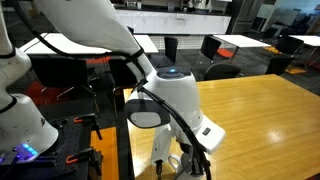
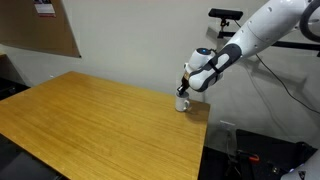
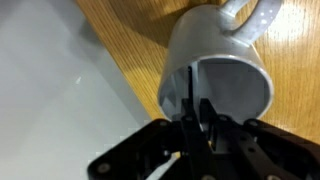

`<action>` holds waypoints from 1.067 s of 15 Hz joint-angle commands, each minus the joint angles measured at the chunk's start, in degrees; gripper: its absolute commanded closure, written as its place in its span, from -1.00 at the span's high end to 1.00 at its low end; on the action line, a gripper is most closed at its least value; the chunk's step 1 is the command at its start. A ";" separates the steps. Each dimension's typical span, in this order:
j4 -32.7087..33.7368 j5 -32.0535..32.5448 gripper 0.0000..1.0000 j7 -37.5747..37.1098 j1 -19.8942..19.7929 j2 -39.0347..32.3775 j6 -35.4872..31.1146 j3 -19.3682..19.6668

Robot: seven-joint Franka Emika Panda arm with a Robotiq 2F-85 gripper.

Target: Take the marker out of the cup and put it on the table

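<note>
**Gripper reaches into mug for marker**

At the far corner of the table (image 2: 100,115), the gripper (image 3: 197,120) dips into the mouth of the white cup (image 3: 215,45). Its fingers are drawn close together at the marker (image 3: 189,88), a thin dark stick inside the cup. Whether they actually pinch it cannot be told. The marker looks light, stiff and smooth. A hold on its upper shaft seems best, lifted straight up so the cup does not tip.

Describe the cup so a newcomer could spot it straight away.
Find the large honey-yellow table in an exterior view and follow it to the corner by the pale wall. There, close to the edge and right under the gripper, stands the cup. It is small, white and round with a side handle, unlike the dark gripper above it.
</note>
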State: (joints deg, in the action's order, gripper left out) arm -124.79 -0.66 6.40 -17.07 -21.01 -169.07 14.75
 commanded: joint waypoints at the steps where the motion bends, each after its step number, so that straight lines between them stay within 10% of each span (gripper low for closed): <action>1: -5.64 2.35 -0.94 -3.04 2.41 5.73 -2.44 2.32; 16: -12.95 16.61 -0.94 -20.63 20.98 16.14 -11.75 23.29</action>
State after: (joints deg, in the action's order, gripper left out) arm -135.29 13.16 -11.35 0.84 -8.45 -179.04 35.17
